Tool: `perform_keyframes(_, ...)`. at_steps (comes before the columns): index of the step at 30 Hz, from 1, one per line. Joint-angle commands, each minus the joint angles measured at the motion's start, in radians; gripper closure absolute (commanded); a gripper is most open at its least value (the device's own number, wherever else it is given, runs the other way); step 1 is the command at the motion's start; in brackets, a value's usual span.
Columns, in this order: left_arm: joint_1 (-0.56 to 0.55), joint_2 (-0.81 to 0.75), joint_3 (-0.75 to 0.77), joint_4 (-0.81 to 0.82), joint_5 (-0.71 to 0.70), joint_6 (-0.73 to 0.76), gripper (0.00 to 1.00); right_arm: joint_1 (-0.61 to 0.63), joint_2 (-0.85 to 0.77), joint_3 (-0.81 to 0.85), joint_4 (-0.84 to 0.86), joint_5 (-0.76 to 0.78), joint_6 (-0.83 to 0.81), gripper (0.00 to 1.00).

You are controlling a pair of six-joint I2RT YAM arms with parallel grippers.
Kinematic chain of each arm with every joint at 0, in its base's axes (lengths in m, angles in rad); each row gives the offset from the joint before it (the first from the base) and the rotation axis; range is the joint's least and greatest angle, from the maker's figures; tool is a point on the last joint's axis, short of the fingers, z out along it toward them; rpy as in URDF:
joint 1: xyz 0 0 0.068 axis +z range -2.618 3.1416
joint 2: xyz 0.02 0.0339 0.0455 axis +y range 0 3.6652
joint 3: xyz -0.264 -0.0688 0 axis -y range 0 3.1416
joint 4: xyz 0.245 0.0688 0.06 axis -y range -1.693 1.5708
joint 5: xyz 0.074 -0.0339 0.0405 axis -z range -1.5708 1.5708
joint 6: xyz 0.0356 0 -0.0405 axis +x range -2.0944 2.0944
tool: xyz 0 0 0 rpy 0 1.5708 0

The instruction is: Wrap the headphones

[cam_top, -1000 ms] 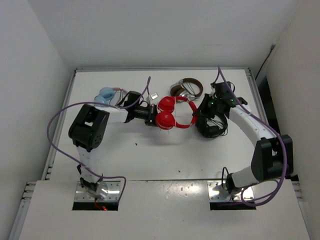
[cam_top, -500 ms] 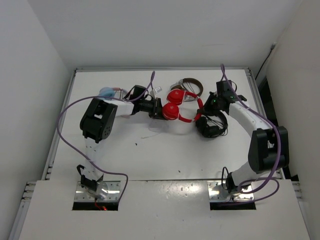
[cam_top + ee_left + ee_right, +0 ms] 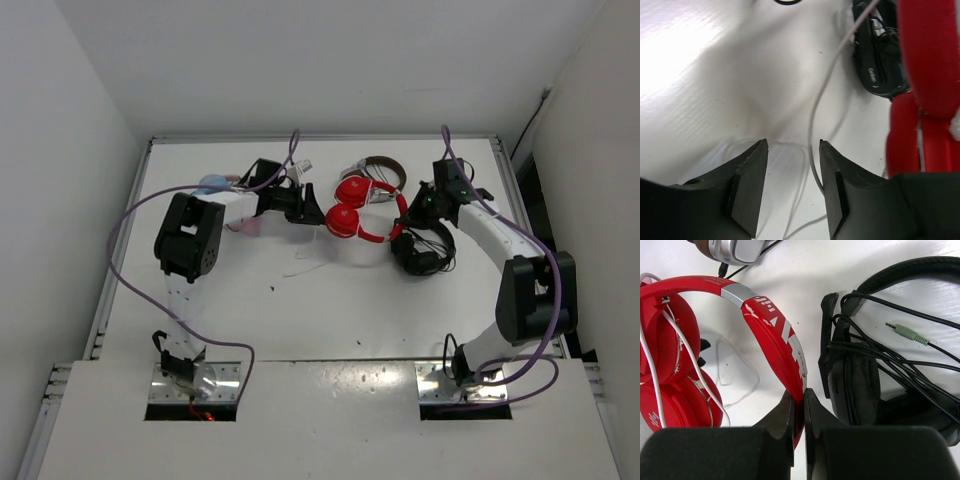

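Red headphones [image 3: 345, 221] are held back-centre above the table, cups at their nine o'clock. Only the right wrist view shows the right gripper [image 3: 799, 402] clenched on the headband [image 3: 775, 335], black headphones [image 3: 852, 375] at three o'clock. The left wrist view shows the left gripper [image 3: 792, 150] released, white cable [image 3: 812, 125] lying loose beyond it.

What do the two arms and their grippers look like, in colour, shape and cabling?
Both the left arm and the right arm have white links with boxy black joint housings. A purple cable loops loosely along each. The left gripper and the right gripper have black, wedge-shaped fingers tapering to the tips.
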Motion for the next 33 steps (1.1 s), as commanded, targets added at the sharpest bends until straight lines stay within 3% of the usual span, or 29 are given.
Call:
perform_keyframes(1, 0.015, -0.06, 0.023, -0.033, -0.052, 0.077, 0.49, -0.002, -0.005, 0.063, 0.065, -0.027, 0.011, 1.0)
perform_keyframes(3, 0.015, -0.091, 0.013, -0.033, -0.065, 0.086, 0.43, -0.002, -0.005, 0.063, 0.065, -0.027, 0.011, 1.0)
perform_keyframes(15, 0.101, -0.215, -0.058, -0.073, -0.111, 0.183, 0.36, -0.025, -0.005, 0.054, 0.065, -0.037, 0.02, 1.0)
perform_keyframes(17, 0.111, -0.235, -0.098, -0.073, -0.111, 0.213, 0.25, -0.034, -0.005, 0.045, 0.074, -0.038, 0.02, 1.0)
perform_keyframes(19, 0.12, -0.249, -0.119, -0.073, -0.111, 0.232, 0.23, -0.034, -0.005, 0.045, 0.074, -0.047, 0.02, 1.0)
perform_keyframes(23, 0.12, -0.258, -0.128, -0.093, -0.083, 0.244, 0.23, -0.034, -0.005, 0.045, 0.074, -0.056, 0.02, 1.0)
perform_keyframes(28, 0.12, -0.312, -0.119, -0.214, -0.135, 0.452, 0.23, -0.034, -0.005, 0.054, 0.074, -0.065, 0.029, 1.0)
perform_keyframes(33, 0.047, -0.449, -0.18, -0.407, -0.229, 0.77, 0.47, -0.054, -0.005, 0.054, 0.074, -0.065, 0.03, 1.0)
